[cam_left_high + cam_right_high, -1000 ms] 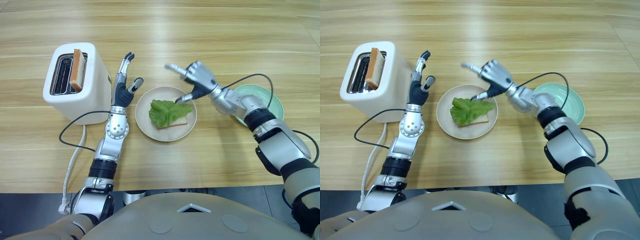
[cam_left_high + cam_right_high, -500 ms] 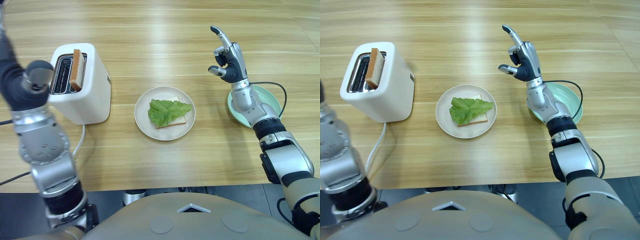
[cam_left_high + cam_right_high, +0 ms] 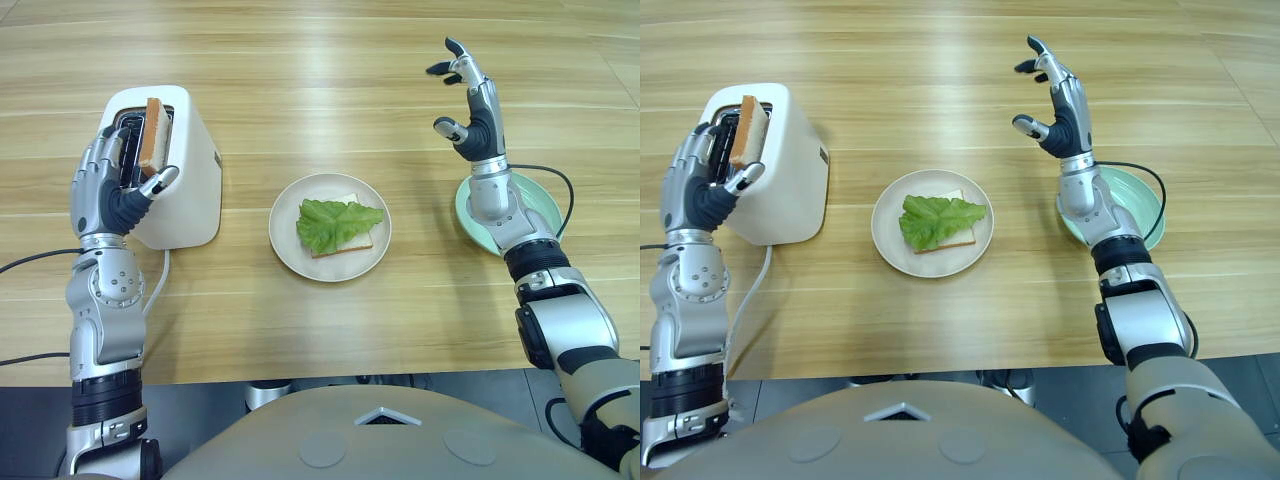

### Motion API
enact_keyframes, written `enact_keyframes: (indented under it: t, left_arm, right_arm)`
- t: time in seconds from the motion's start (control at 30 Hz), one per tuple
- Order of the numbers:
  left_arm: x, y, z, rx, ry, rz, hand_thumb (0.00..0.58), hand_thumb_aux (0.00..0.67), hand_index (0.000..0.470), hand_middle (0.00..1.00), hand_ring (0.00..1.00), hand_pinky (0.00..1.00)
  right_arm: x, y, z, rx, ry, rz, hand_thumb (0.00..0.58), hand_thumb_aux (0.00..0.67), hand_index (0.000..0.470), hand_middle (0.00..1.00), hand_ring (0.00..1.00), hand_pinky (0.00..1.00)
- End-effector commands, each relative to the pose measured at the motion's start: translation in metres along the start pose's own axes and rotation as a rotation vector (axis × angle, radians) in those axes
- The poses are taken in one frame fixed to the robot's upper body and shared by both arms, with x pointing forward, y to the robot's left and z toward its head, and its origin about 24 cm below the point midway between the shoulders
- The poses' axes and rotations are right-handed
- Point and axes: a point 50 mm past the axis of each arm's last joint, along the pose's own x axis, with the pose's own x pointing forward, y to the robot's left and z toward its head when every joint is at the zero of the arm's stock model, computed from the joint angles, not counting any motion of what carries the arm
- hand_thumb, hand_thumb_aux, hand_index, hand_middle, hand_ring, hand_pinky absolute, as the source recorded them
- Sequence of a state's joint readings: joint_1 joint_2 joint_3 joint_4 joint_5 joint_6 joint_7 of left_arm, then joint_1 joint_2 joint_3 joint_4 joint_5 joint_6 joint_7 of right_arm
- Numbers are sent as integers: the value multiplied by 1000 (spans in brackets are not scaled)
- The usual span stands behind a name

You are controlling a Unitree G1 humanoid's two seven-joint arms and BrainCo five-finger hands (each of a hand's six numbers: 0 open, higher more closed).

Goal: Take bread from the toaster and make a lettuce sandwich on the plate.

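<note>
Silver fingers of the left hand [image 3: 110, 185] sit parted at the slot of the one toaster [image 3: 190, 180], seemingly not yet closed on the one bread slice [image 3: 152, 138] standing there. The right hand [image 3: 475, 110] is spread wide, empty, above one green bowl [image 3: 540, 200]. Done: one bottom slice [image 3: 355, 243] under one lettuce leaf [image 3: 335, 220] on the one plate [image 3: 290, 245]. Left: the top slice.

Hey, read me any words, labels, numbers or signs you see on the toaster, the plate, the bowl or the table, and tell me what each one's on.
No text here can be read.
On the toaster: one small dark mark on its side, too small to read.
On the plate, the bowl and the table: no print to be seen.
</note>
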State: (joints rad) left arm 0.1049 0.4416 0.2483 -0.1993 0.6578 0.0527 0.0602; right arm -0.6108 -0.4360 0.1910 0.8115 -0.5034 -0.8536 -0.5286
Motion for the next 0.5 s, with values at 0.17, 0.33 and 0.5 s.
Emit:
enact_keyframes:
  t: [0.17, 0.33, 0.5]
  left_arm:
    - [3, -6, 5, 1, -3, -47, 0, 0, 0, 0, 0, 0]
    - [4, -4, 8, 11, -5, -47, 379, 276, 189, 0, 0, 0]
    - [5, -6, 8, 16, 10, -61, 580, 670, 460, 0, 0, 0]
  right_arm:
    - [-7, 1, -2, 4, 20, 9, 0, 0, 0, 0, 0, 0]
    - [-8, 2, -2, 3, 22, 11, 0, 0, 0, 0, 0, 0]
    - [-9, 1, -2, 1, 21, 8, 0, 0, 0, 0, 0, 0]
